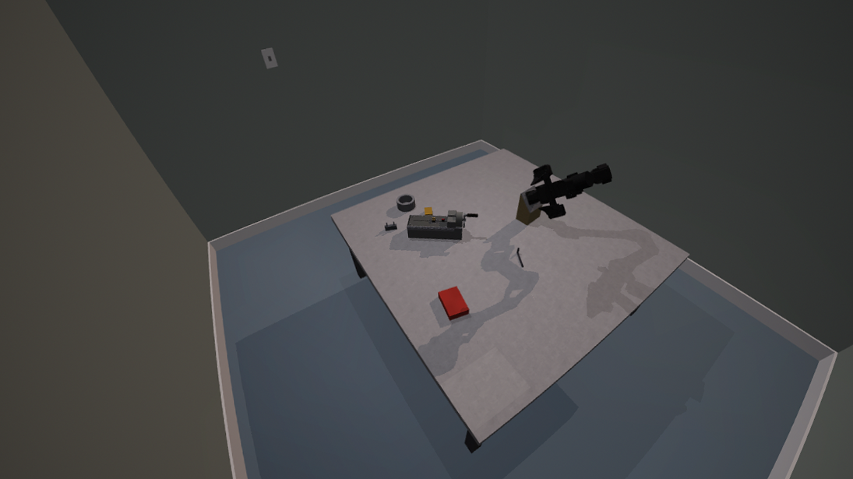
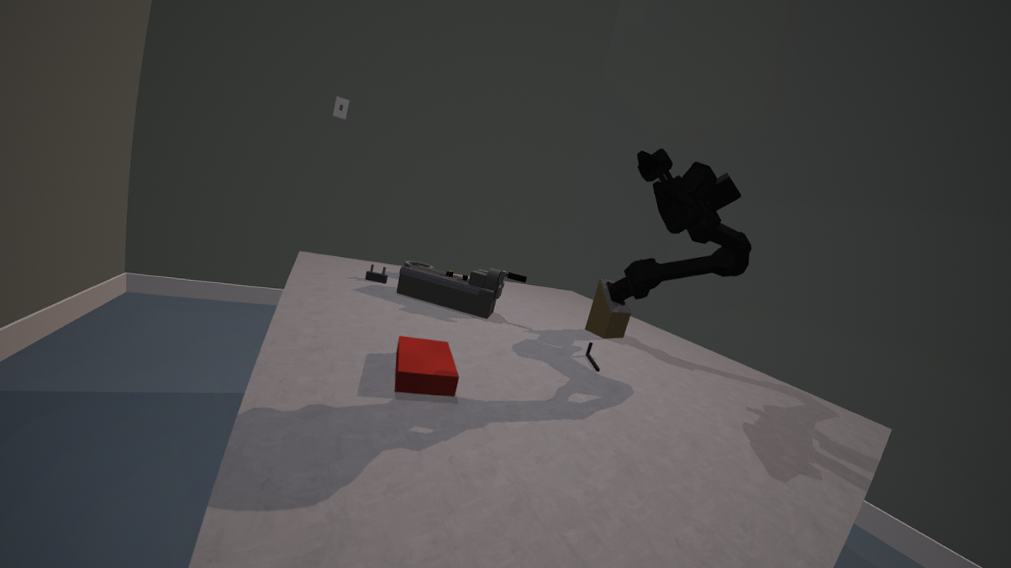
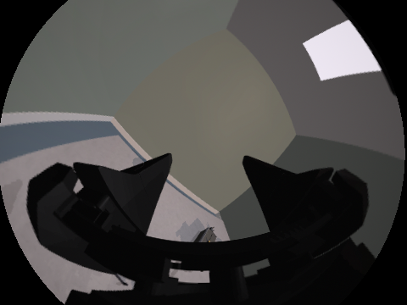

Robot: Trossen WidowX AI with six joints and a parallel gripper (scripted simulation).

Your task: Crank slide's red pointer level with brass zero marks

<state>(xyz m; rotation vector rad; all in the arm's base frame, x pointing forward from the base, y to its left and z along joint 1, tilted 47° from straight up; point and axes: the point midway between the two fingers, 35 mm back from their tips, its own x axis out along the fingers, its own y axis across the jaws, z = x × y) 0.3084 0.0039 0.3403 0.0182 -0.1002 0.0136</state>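
Note:
The machine [image 1: 434, 232] [image 2: 445, 292] [image 3: 204, 235] is a long dark grey box with a slide on top, on the table left of the arm's base in the top and exterior views. Its crank handle [image 1: 471, 215] [image 2: 517, 277] is a black bar sticking out from the right end. Small yellow and red marks show on top; they are too small to tell how the pointer stands to the brass zero marks. My gripper [image 1: 542, 193] [image 2: 643, 165] [image 3: 209, 158] is open and empty, high above the table and well away from the handle.
A red box [image 1: 452, 302] [image 2: 424, 364] lies nearer the cameras. A black hex key [image 1: 521, 258] [image 2: 593, 358] lies before the arm's base. A grey ring [image 1: 405, 203], a yellow block [image 1: 428, 210] and a small two-pinned block [image 1: 390, 227] [image 2: 376, 277] are near the machine.

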